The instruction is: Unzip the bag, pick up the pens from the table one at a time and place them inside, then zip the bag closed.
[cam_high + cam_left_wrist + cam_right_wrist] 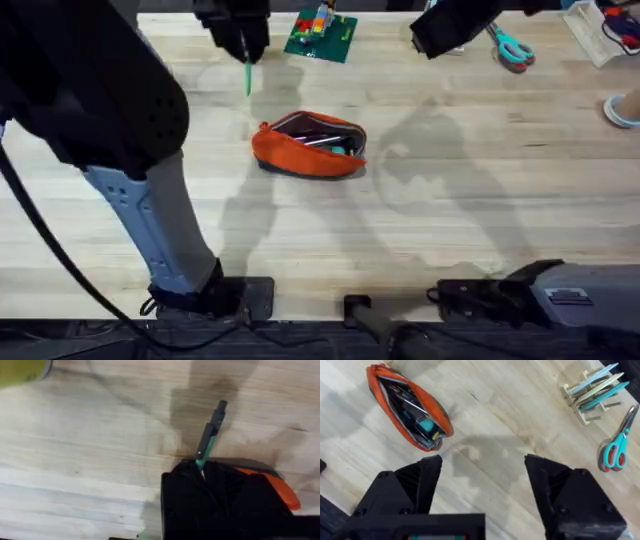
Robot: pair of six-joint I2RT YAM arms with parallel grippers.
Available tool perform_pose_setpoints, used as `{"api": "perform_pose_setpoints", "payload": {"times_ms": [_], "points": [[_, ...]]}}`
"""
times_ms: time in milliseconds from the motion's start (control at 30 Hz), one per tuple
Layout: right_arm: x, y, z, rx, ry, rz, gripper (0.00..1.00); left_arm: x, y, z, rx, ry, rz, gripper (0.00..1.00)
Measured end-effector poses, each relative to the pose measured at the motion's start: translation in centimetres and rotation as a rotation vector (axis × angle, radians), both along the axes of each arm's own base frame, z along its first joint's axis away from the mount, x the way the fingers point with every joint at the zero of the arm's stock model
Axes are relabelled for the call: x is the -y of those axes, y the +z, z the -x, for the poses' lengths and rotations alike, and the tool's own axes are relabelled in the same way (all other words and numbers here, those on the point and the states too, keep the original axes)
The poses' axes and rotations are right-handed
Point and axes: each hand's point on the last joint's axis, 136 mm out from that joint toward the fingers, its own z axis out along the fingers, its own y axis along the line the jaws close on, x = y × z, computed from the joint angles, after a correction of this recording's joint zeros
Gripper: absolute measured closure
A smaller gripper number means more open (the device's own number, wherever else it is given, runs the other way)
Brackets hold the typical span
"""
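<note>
Up at eleven o'clock from the unzipped orange fabric pouch (pixel 309 146), my left fingers (pixel 247 55) pinch the thin green-barrelled pen (pixel 248 78) by one end while my right fingers (pixel 482 482) hang released, and I reckon that pen could swivel, catch the zipper edge and skid across the pale wooden desk (pixel 480 200).

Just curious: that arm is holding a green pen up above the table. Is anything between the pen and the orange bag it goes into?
Nothing visible: bare table lies between the green pen and the unzipped bag.
</note>
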Motion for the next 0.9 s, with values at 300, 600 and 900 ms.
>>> {"api": "perform_pose_setpoints", "payload": {"times_ms": [300, 600, 900], "points": [[0.0, 0.0, 0.1, 0.006, 0.027, 0.017, 0.004, 0.2, 1.5, 1.3, -0.002, -0.053, -0.014, 0.957], [0.0, 0.0, 0.1, 0.012, 0.047, 0.028, 0.004, -0.4, 7.3, 4.2, 0.151, -0.105, 0.044, 0.957], [1.3, 0.0, -0.5, 0.013, 0.013, 0.032, 0.003, -0.2, 7.0, 9.0, 0.214, -0.223, 0.08, 0.957]]}}
